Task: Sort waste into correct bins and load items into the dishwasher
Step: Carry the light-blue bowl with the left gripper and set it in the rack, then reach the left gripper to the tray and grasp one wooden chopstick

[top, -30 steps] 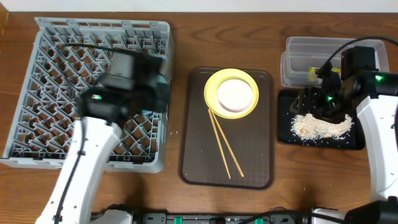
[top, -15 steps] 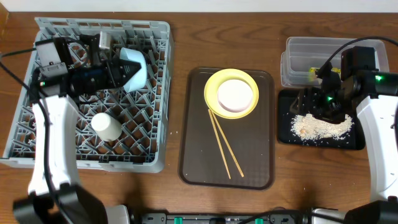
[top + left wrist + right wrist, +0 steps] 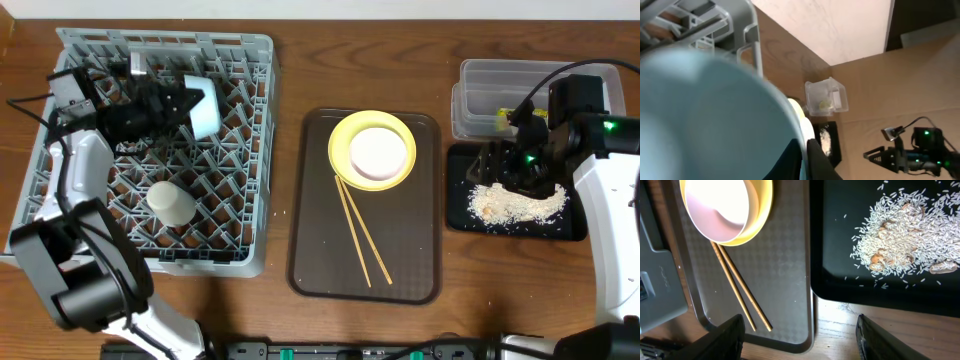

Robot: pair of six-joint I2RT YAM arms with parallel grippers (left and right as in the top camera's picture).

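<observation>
The left gripper (image 3: pixel 178 106) clamps the light blue bowl (image 3: pixel 204 107) on its side over the grey pegged plastic dish rack (image 3: pixel 250 45), with a small white cup (image 3: pixel 171 202) nearby. The right gripper (image 3: pixel 802 337) hangs with its fingers wide apart above the shallow black tray (image 3: pixel 840 210). Thin wooden chopsticks (image 3: pixel 360 235) run diagonally out from the round yellow plate (image 3: pixel 338 150).

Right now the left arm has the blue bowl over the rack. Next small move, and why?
Probably ease the light blue bowl down between the pegs of the dish rack, then open the left gripper. The bowl is held on edge in that gripper over the rack's far rows, apart from the white cup, so the spot under it looks free.
</observation>
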